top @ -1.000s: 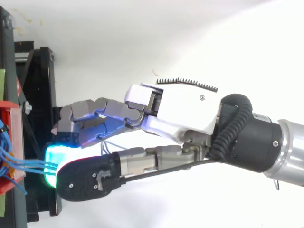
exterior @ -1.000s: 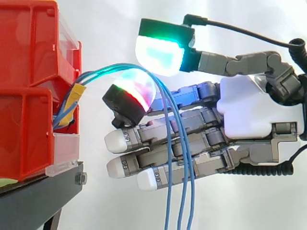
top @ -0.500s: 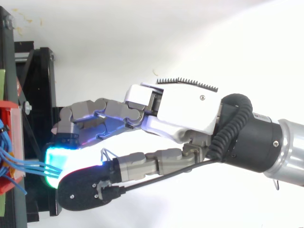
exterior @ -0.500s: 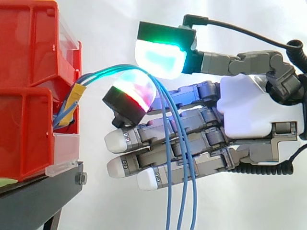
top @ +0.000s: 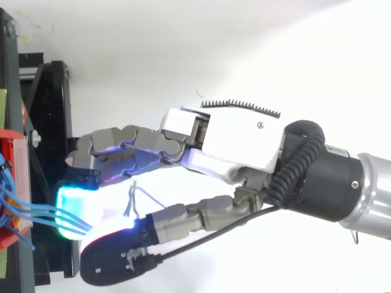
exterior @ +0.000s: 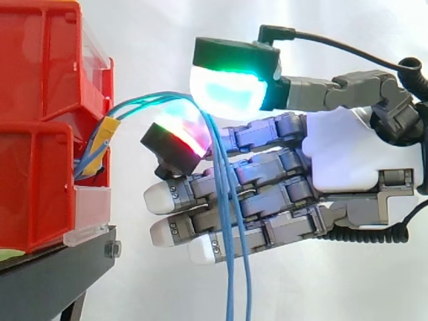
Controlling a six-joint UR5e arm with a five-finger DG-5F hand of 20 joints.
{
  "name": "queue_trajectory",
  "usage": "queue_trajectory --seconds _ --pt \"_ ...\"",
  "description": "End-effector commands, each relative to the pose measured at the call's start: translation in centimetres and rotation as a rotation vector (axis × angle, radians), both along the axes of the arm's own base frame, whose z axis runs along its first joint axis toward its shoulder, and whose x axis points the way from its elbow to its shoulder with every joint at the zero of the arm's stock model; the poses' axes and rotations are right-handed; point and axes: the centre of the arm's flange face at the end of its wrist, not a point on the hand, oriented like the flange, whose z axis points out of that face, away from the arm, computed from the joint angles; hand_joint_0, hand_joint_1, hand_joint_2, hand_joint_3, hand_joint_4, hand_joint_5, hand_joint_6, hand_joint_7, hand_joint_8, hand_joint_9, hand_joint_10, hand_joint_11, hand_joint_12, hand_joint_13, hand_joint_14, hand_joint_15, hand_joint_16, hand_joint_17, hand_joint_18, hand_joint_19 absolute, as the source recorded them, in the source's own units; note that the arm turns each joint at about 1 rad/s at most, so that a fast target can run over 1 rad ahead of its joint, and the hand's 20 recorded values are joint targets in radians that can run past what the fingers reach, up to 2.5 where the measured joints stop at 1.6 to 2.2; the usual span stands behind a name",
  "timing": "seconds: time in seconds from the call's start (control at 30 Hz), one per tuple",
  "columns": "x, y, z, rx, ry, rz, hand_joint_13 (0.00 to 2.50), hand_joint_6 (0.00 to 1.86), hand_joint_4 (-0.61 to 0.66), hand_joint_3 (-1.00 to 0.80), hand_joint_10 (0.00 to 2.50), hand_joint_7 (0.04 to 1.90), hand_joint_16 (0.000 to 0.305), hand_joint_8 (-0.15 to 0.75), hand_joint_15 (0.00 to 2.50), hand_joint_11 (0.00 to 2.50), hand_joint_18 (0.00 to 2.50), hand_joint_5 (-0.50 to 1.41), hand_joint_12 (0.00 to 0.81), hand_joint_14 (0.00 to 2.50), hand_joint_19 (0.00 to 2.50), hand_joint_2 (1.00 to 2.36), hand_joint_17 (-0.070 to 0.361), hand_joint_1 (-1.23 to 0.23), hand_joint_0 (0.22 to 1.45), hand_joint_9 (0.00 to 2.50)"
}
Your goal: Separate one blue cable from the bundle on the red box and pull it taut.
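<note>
Curtain of plain white cloth [exterior: 147, 40] is seen behind the work. Stacked red plastic boxes [exterior: 40, 100] are carried at the edge of a black metal stand [exterior: 47, 281]. Thin blue cables [exterior: 231, 281], bound by a yellow band [exterior: 103, 134] at the front edge of the boxes, are arched outward to the grey-and-white robot hand [exterior: 341, 150] and hang slack across it. Whether the robot hand grips them cannot be told.
</note>
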Motion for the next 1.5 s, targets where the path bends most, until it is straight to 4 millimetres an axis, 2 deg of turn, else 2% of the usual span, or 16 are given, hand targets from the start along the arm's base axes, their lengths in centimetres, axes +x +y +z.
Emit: queue_trajectory --seconds 0.0,0.3,0.6,0.93,1.2,1.47 --pt "-0.01 0.02 -0.01 0.000 0.000 0.000 0.24 0.50 0.14 -0.22 0.01 1.24 0.046 0.252 0.06 0.27 0.27 -0.13 0.321 0.00 0.26 1.02 0.103 -0.90 0.80 0.52" --pt "-0.01 0.02 -0.01 0.000 0.000 0.000 0.23 0.50 0.15 -0.23 0.01 1.23 0.045 0.251 0.06 0.28 0.26 -0.13 0.320 0.00 0.26 1.02 0.102 -0.90 0.79 0.51" --pt "0.01 0.03 0.00 0.000 -0.002 0.000 0.31 0.50 0.20 -0.44 0.01 1.25 0.047 0.297 0.09 0.29 0.35 -0.11 0.340 0.00 0.31 1.00 0.105 -0.66 0.61 0.62" --pt "0.04 0.04 0.07 0.001 -0.003 0.000 0.34 0.50 0.22 -0.44 0.01 1.27 0.047 0.301 0.10 0.30 0.38 -0.10 0.342 0.00 0.32 1.00 0.106 -0.64 0.63 0.64" --pt "0.02 0.03 0.06 0.000 -0.002 0.000 0.35 0.50 0.21 -0.50 0.01 1.29 0.047 0.305 0.11 0.30 0.39 -0.10 0.345 0.00 0.34 1.00 0.107 -0.54 0.59 0.66" --pt "-0.01 0.02 -0.01 0.002 -0.001 0.000 0.35 0.50 0.22 -0.50 0.01 1.31 0.048 0.311 0.11 0.29 0.39 -0.09 0.346 0.00 0.34 1.00 0.107 -0.50 0.59 0.67"
